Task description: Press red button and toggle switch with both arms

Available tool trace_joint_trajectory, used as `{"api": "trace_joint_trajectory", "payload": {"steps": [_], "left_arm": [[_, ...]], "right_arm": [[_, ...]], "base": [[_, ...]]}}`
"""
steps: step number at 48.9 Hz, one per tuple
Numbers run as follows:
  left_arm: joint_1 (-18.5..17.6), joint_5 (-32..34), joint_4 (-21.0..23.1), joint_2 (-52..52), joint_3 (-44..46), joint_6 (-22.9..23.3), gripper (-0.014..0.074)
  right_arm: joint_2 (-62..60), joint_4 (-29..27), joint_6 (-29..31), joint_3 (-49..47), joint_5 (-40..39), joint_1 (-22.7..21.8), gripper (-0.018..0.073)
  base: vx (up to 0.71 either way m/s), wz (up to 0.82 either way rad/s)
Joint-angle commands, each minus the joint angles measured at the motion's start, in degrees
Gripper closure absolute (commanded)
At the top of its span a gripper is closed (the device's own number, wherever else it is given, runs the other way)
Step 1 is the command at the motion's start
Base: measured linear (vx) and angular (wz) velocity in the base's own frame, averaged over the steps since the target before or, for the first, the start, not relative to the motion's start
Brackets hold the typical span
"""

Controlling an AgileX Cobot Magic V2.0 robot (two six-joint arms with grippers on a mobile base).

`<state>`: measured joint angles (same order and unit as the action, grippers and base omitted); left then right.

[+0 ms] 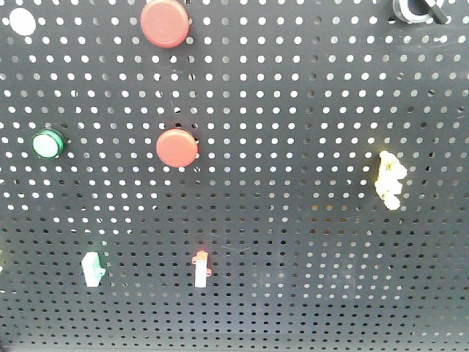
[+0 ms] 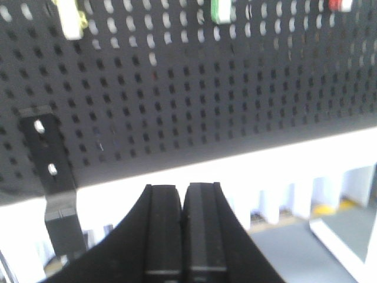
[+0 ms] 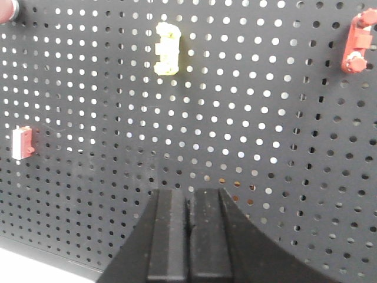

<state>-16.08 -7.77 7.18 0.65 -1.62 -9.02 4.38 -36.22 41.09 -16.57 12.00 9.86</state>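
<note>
The red button [image 1: 165,22], the larger matte red disc, sits at the top of the black pegboard [image 1: 308,242]. The toggle switch [image 1: 418,9], a black knob with a silver ring, is cut by the top right edge. Neither arm shows in the front view. My left gripper [image 2: 184,188] is shut and empty, low in front of the board's bottom edge. My right gripper [image 3: 189,191] is shut and empty, facing the board below the yellow switch [image 3: 166,48]. Neither wrist view shows the red button or the toggle switch.
A smaller red button [image 1: 176,147] sits mid-board, with a green button [image 1: 47,144] to its left. A yellow switch [image 1: 390,180], a white red-tipped switch [image 1: 201,268] and a white-green switch [image 1: 93,268] are mounted lower. A black bracket [image 2: 50,159] hangs at the board's bottom edge.
</note>
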Motion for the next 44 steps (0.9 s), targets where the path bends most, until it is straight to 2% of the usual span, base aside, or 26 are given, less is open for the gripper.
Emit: {"api": "trace_joint_trajectory", "payload": {"steps": [1, 35, 38, 41, 44], "left_arm": [[0.0, 5.5, 0.0, 1.0, -1.9, 0.6, 0.0594], [0.0, 5.5, 0.0, 1.0, -1.9, 0.6, 0.0594], [0.0, 5.5, 0.0, 1.0, -1.9, 0.6, 0.0594], [0.0, 5.5, 0.0, 1.0, -1.9, 0.6, 0.0594], [0.0, 5.5, 0.0, 1.0, -1.9, 0.6, 0.0594]], "right_arm": [[1.0, -0.4, 0.2, -1.7, -3.6, -0.4, 0.0562], [1.0, -0.4, 0.2, -1.7, -3.7, -0.4, 0.0562], [1.0, 1.7, -0.1, -1.3, -3.8, -0.4, 0.0562], [1.0, 6.1, -4.6, 0.1, -3.5, -0.4, 0.0562], [1.0, 14.7, -15.7, 2.0, -3.5, -0.4, 0.0562]], "base": [[0.00, 0.00], [0.00, 0.00], [0.00, 0.00], [0.00, 0.00], [0.00, 0.00]]}}
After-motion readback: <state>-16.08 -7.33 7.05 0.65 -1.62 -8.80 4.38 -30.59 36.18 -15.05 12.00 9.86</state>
